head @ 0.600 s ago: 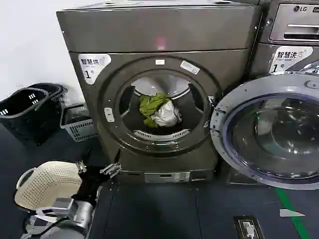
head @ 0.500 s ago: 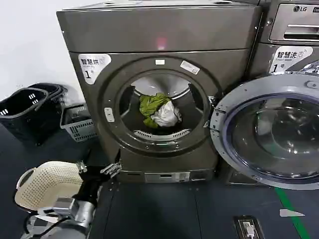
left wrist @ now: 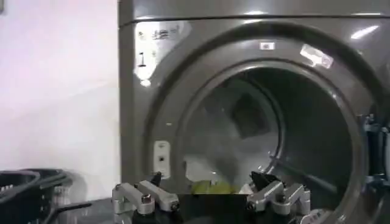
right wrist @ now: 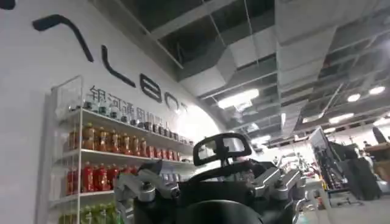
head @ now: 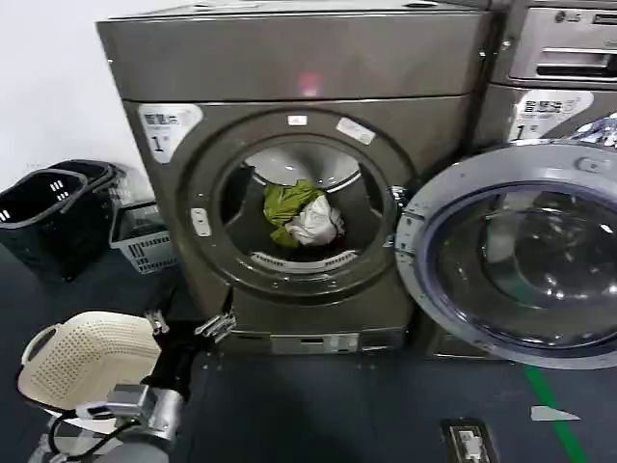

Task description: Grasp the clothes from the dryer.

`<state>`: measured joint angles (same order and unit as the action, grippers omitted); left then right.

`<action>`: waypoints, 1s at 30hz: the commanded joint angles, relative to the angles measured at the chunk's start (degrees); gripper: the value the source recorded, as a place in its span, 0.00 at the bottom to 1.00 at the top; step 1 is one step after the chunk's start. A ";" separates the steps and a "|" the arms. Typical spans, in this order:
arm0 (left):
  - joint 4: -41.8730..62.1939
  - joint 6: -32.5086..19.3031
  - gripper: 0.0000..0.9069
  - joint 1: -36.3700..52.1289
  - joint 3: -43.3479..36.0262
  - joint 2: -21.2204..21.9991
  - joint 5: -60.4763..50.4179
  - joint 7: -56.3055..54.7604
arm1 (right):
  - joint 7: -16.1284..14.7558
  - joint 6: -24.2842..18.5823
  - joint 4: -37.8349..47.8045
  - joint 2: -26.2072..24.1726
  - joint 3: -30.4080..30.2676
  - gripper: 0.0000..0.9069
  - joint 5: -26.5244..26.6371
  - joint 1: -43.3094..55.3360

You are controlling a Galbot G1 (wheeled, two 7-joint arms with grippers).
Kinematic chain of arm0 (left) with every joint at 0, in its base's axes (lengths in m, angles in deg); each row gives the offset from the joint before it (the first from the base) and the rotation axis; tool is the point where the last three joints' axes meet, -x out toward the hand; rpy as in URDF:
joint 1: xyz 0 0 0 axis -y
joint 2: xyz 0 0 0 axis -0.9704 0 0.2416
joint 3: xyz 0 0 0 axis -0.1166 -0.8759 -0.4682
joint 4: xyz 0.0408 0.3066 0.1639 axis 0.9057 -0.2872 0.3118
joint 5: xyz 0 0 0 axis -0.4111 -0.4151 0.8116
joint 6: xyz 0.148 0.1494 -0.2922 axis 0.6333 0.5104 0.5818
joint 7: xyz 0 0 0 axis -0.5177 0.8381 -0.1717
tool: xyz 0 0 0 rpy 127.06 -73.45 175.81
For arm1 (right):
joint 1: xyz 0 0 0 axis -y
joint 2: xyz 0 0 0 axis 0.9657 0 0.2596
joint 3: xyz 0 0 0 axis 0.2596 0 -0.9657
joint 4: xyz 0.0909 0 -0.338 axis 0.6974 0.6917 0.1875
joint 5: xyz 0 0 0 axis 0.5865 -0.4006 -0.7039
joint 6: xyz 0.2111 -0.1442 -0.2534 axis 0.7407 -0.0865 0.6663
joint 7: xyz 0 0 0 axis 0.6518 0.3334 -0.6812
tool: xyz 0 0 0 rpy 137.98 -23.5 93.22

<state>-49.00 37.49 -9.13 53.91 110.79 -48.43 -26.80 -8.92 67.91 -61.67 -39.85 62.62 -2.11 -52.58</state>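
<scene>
While the left gripper sits low at the head view's lower left, just in front of the machine's base, its jaws stand wide apart with nothing between them. In the left wrist view the same left gripper points at the porthole, both metal fingers splayed, a sliver of green cloth visible between them deep in the drum. Left arm runs back toward the camera over the dark floor.

Beside the arm, on the floor to the left: a cream perforated plastic laundry basket. Farther left against the white wall: two black plastic baskets and a grey slotted basket.

Next out: the large dark bronze-grey metal front-loading dryer, white "1" label at upper left of its front, small white stickers above the round opening. Its round glass-and-metal door is swung open to the right, covering the lower front of the neighbouring machine with the control panel.

Farthest in: the small soft bundle of olive-green and white-grey clothes lies inside the drum, resting toward the back, green part up-left, white-grey part lower right. Well apart from the left gripper, untouched.

Right gripper shows in the right wrist view, aimed up at a ceiling and a shelf of bottles; jaws look spread, holding nothing.
</scene>
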 commanded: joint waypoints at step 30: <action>-0.22 -2.93 1.00 -0.64 -1.30 -0.35 -1.34 2.42 | -3.07 -3.63 -2.06 1.38 -1.69 1.00 2.42 0.46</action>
<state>-49.36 34.94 -9.78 52.63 110.45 -49.61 -24.49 -11.67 64.72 -63.63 -38.43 60.92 0.20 -52.18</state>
